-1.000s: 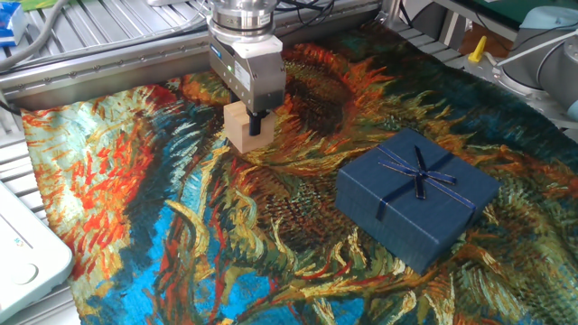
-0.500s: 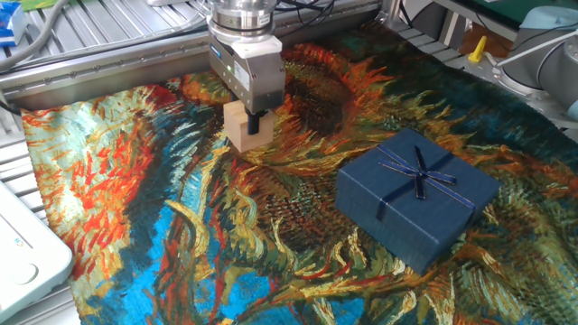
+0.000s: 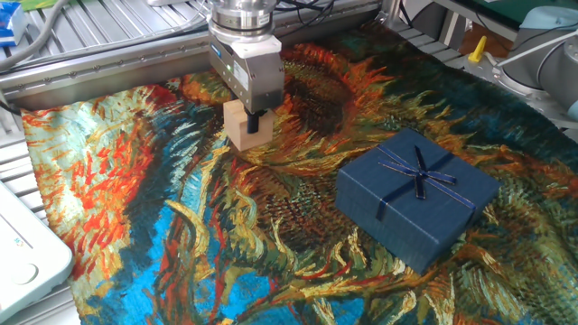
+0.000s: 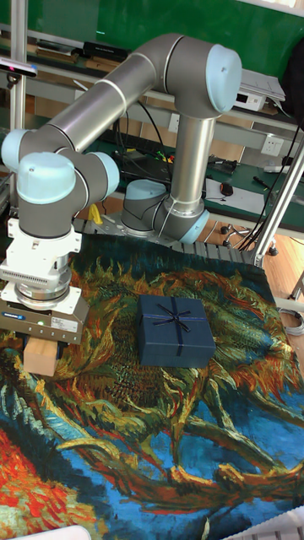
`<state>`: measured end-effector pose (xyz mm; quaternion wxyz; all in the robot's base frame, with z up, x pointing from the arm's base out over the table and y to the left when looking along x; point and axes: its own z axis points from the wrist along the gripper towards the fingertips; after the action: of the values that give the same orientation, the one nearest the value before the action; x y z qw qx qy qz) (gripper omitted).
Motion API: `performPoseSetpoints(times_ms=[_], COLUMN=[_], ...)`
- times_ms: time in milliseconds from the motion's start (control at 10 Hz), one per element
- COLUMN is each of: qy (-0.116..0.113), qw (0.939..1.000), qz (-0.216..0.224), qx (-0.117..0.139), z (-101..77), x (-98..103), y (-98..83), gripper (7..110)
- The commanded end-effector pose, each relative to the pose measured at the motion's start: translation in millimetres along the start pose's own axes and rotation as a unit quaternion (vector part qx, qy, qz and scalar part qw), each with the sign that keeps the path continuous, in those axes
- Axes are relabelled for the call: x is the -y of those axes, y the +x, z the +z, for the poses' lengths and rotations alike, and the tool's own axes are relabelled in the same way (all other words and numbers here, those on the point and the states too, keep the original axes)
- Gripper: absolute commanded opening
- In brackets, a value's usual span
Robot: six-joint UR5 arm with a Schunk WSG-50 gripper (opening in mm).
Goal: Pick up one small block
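Note:
The small block (image 3: 238,134), a plain pale tan wooden cube, stands on the painted cloth at the back left of the table. My gripper (image 3: 245,123) comes straight down over it. One black finger (image 3: 257,124) presses the block's front face and the other finger is hidden behind the block. The tall fixed view shows the small block (image 4: 38,358) sticking out below my gripper (image 4: 40,344), its bottom at the level of the cloth. The jaws look shut on the block.
A navy gift box (image 3: 417,199) with a ribbon bow lies right of the block, a hand's width away, and shows as the navy gift box (image 4: 176,331) mid-cloth. A metal rail (image 3: 108,72) runs behind. A white device (image 3: 23,257) sits at the front left edge.

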<state>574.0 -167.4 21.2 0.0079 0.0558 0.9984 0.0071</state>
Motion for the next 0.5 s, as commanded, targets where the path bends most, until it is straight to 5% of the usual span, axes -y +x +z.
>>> performPoseSetpoints(times_ms=[0,400], qy=[-0.008,-0.009], qw=[0.9999,0.9998], qz=[0.005,-0.004], qx=[-0.004,-0.017], z=[-9.7,-31.5], x=[-3,-2], y=[-2.4,-8.3], gripper=[44,44])
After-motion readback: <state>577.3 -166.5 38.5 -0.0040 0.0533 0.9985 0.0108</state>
